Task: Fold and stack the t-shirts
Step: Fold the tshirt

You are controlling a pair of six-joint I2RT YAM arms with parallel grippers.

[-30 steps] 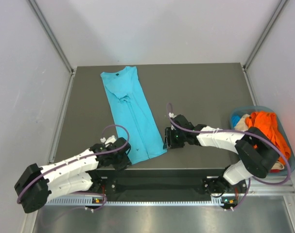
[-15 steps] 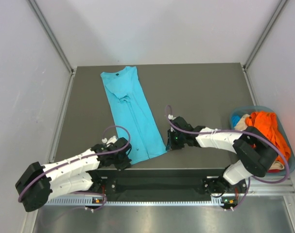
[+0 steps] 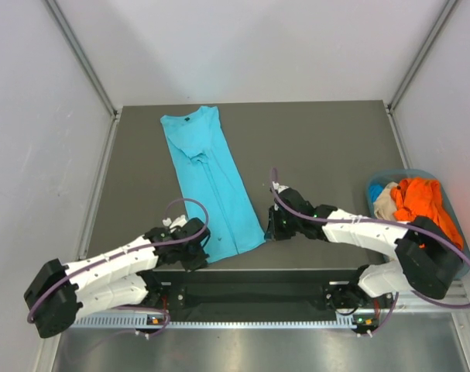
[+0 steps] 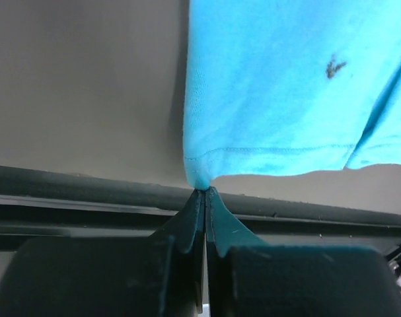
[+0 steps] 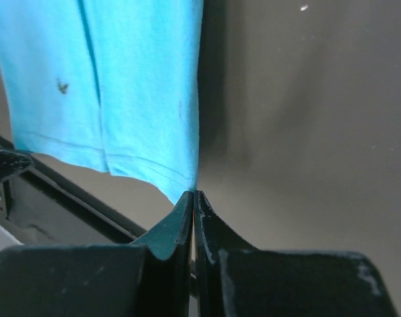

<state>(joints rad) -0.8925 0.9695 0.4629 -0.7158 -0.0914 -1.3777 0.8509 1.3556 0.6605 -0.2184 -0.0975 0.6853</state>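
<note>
A turquoise t-shirt [image 3: 207, 177], folded lengthwise into a long strip, lies on the dark table with its collar at the far end. My left gripper [image 3: 206, 249] is shut on the near left corner of its hem [image 4: 200, 177]. My right gripper [image 3: 268, 232] is shut on the near right hem corner [image 5: 184, 187]. In both wrist views the jaws meet with only a pinch of turquoise t-shirt cloth [image 5: 134, 86] between the tips. Other t-shirts, orange [image 3: 424, 203] and beige [image 3: 385, 203], sit in the basket at the right.
A blue-grey plastic basket [image 3: 408, 173] stands off the table's right edge. The table's near edge [image 4: 88, 185] runs just under the left gripper. Bare dark tabletop [image 3: 327, 147] lies to the right of the shirt.
Both grippers have closed on the shirt's near hem corners. The right arm's elbow has swung right and lower, covering the basket's near end.
</note>
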